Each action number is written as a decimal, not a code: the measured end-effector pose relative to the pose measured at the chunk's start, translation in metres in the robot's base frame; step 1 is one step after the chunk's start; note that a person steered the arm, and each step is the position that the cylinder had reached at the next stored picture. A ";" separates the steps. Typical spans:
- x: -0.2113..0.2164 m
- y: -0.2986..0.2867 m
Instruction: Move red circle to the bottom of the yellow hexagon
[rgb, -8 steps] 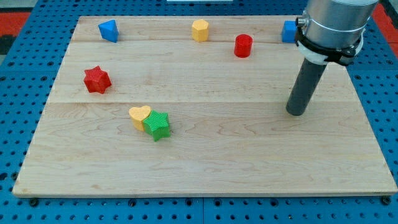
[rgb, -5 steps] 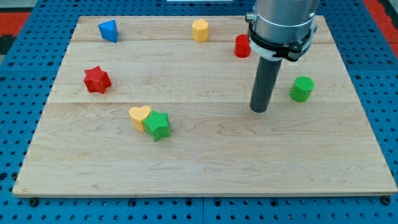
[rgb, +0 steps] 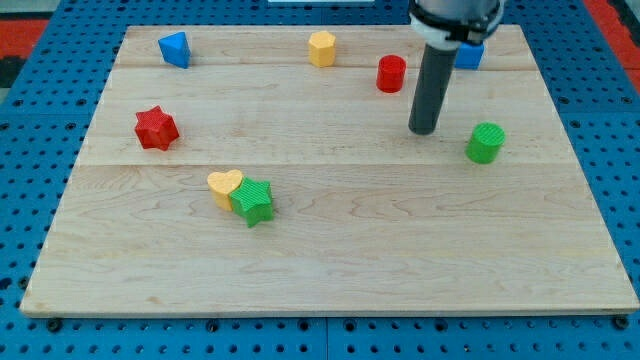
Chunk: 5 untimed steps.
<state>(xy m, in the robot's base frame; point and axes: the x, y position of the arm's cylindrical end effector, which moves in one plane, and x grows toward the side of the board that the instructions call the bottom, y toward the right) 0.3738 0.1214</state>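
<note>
- One red circle (rgb: 391, 74) stands near the view's top of the wooden board (rgb: 330, 270), right of the middle.
- The yellow hexagon (rgb: 321, 48) sits to the view's left of it and a little nearer the top edge; the two are apart, with bare wood between them.
- My tip (rgb: 423, 129) rests on the board below and just to the right of the red circle, near it but not touching.
- No claw is fitted: the arm ends in a plain dark rod, so nothing is released, clenched or grasped.
- A green cylinder (rgb: 485, 143) stands to the view's right of my tip, apart from it.
- A blue block (rgb: 469, 54), partly hidden behind the rod, lies at the top right; its shape is that of a cube.
- Another blue block (rgb: 174, 48) of angular shape lies at the top left.
- A red star (rgb: 156, 128) sits at the left side.
- A yellow heart (rgb: 224, 186) and a green star (rgb: 254, 201) touch each other, lower left of centre.
</note>
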 end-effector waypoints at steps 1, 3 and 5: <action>-0.022 -0.001; -0.030 -0.020; -0.087 0.019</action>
<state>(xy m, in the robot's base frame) 0.2863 0.1403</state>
